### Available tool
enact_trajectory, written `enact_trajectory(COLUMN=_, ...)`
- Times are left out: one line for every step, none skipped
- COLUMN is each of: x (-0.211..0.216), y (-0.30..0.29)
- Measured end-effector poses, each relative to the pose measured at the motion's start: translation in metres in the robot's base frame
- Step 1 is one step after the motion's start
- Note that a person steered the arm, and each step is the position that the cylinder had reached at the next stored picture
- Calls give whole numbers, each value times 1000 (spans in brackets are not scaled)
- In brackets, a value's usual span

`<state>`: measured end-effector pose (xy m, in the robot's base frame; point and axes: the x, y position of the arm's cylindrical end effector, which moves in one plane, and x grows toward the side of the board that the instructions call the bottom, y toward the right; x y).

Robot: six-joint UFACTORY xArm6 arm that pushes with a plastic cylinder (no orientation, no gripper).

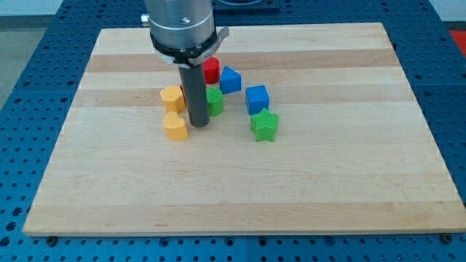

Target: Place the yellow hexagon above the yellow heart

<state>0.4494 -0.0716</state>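
The yellow hexagon (pixel 172 97) sits left of centre on the wooden board (pixel 240 182). The yellow heart (pixel 175 126) lies just below it, toward the view's bottom, with a small gap between them. My tip (pixel 199 124) stands on the board right of both yellow blocks, close to the heart's right side. The rod hides part of a green block (pixel 215 100) and part of a red block (pixel 211 70) behind it.
A blue block (pixel 230 79) sits right of the red one. A blue cube (pixel 257 98) and a green star (pixel 265 125) lie further to the view's right. Blue perforated table surface (pixel 29 65) surrounds the board.
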Motion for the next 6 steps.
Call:
enact_trajectory(x=3, y=0)
enact_trajectory(x=3, y=0)
enact_trajectory(x=4, y=0)
enact_trajectory(x=70, y=12)
enact_trajectory(x=122, y=5)
enact_trajectory(x=126, y=-50)
